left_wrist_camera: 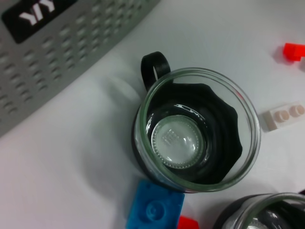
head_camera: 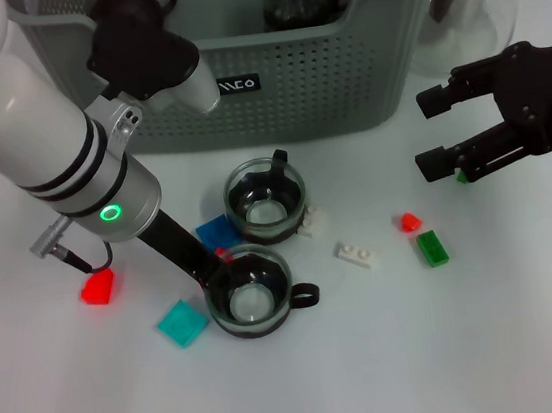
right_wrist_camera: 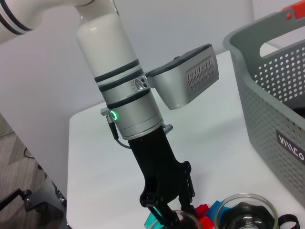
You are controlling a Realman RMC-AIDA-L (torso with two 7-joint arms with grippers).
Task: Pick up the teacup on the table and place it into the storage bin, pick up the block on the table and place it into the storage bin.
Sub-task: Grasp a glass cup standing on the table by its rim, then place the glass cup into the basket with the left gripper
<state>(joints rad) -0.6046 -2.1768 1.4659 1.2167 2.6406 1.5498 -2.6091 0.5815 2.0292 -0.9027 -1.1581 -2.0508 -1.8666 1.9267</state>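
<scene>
glass and black plastic, the nearer teacup [head_camera: 250, 293] sits on the white table [head_camera: 514, 338] with the left gripper [head_camera: 214, 272] down at its rim; whether those jaws grip the wall i cannot tell, the cup hiding the tips. a skewed hold could tip it into the second teacup [head_camera: 266, 201] or scatter the blue block [head_camera: 216, 233] just beside. the right gripper [head_camera: 435, 132] hovers spread wide near the storage bin [head_camera: 341, 78], whose far side is cut off.
</scene>
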